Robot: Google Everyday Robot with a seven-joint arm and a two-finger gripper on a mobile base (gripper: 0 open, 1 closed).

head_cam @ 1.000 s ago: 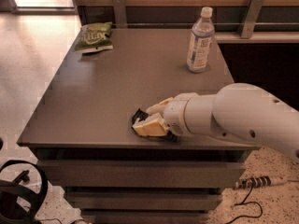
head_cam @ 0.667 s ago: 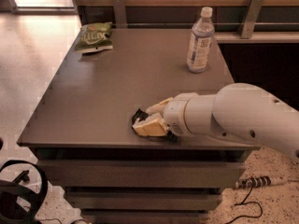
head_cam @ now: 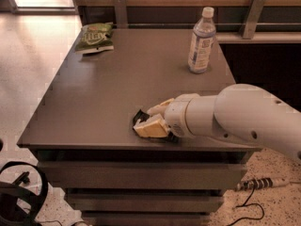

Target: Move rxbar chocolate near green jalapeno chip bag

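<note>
The rxbar chocolate (head_cam: 138, 116) is a black wrapper lying near the table's front edge. Only its two ends show, because my gripper (head_cam: 151, 120) rests right over it at table level. The white arm (head_cam: 244, 117) reaches in from the right. The green jalapeno chip bag (head_cam: 95, 36) lies at the table's far left corner, well away from the bar and the gripper.
A clear water bottle (head_cam: 201, 40) stands upright at the back right of the dark table (head_cam: 108, 93). A wooden wall with metal brackets runs behind the table. Black cables (head_cam: 19, 192) lie on the floor at the front left, and another cable (head_cam: 256, 185) at the right.
</note>
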